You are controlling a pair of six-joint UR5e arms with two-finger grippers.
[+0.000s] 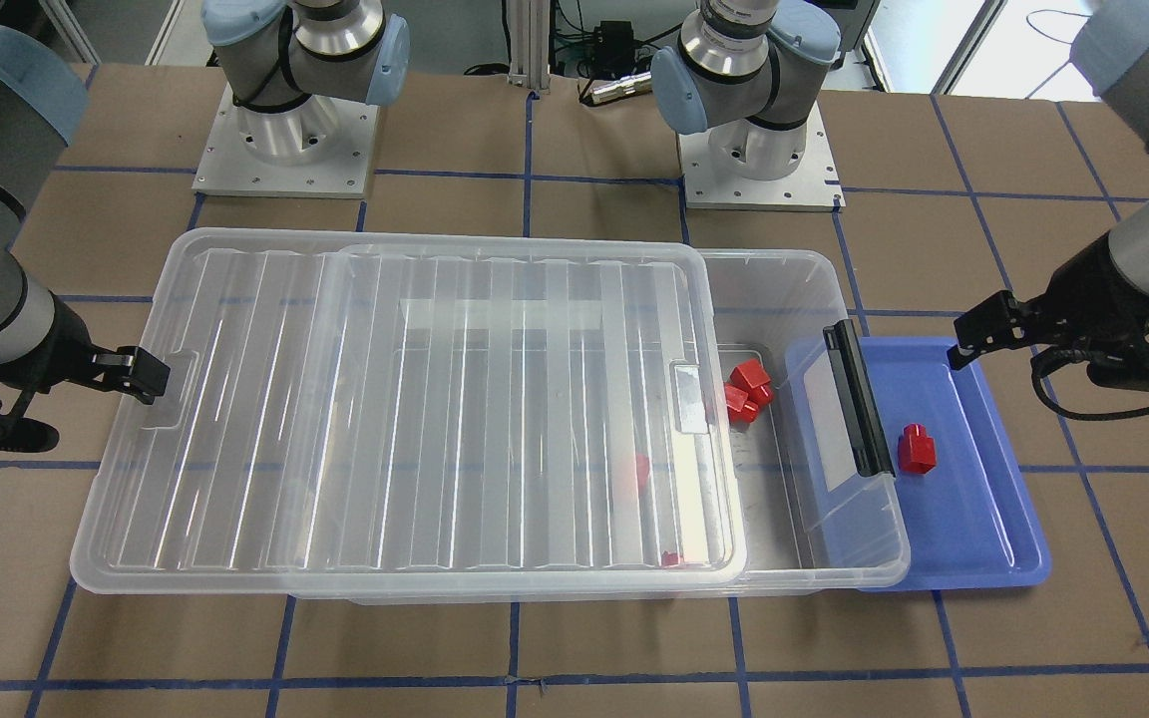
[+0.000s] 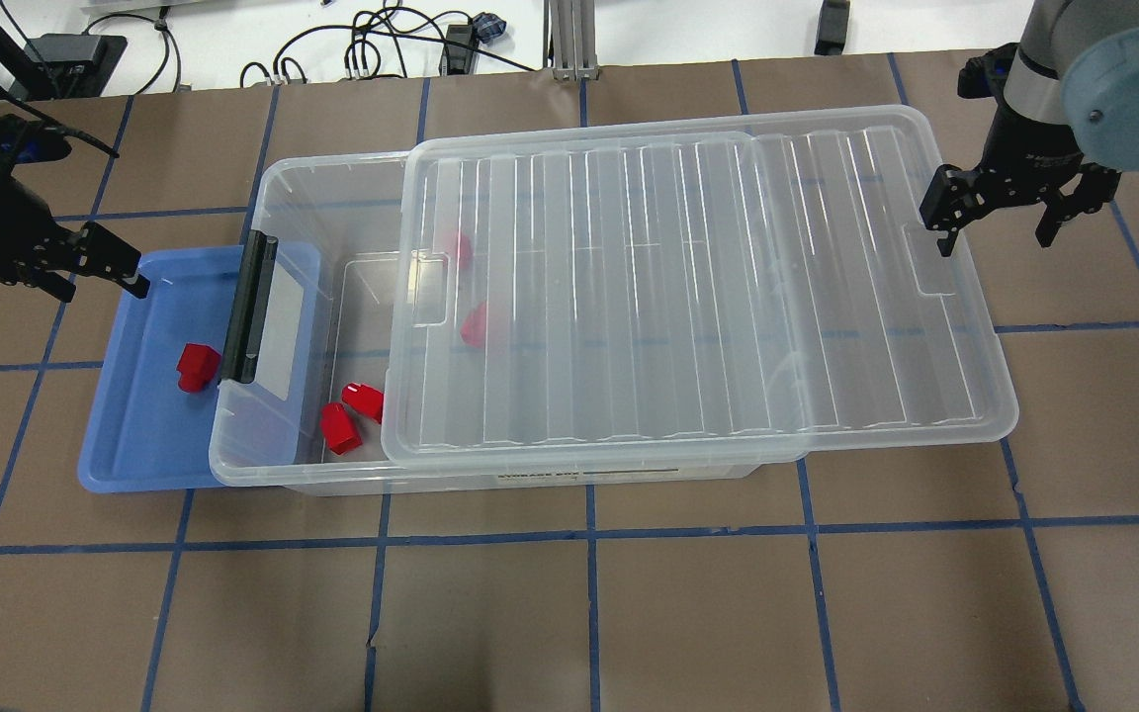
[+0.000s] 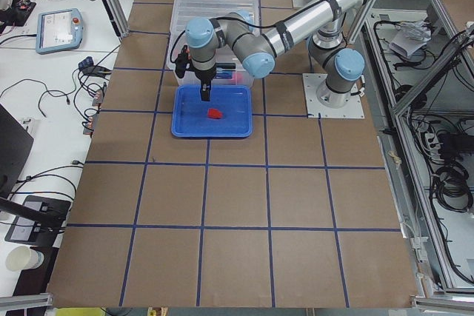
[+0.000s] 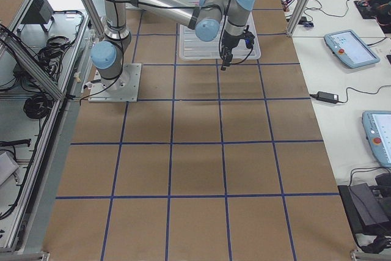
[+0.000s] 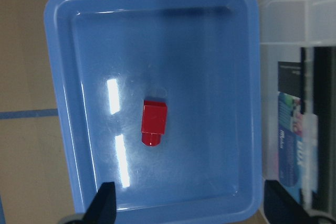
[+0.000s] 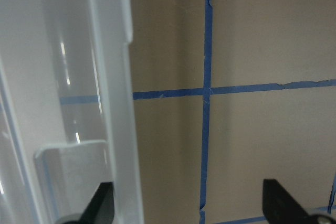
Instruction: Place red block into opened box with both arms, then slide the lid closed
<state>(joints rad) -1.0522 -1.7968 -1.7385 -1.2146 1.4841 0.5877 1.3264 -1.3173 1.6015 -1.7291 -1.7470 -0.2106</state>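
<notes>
One red block (image 5: 154, 123) lies in the blue tray (image 5: 68, 108), also seen from the front (image 1: 916, 448) and from overhead (image 2: 198, 366). My left gripper (image 2: 105, 287) hovers open over the tray's far edge, with nothing between its fingers (image 5: 105, 203). The clear box (image 2: 332, 178) has its black bar (image 2: 248, 307) resting over the tray. The ribbed lid (image 2: 688, 287) lies slid toward my right, so the box's left end stays uncovered. My right gripper (image 2: 995, 242) stands open at the lid's right short end beside its notch, holding nothing.
Several red blocks (image 2: 352, 415) lie inside the box, two of them under the lid (image 2: 476, 324). Both arm bases (image 1: 285, 130) stand behind the box. Brown table with blue tape lines (image 2: 589, 524) surrounds it.
</notes>
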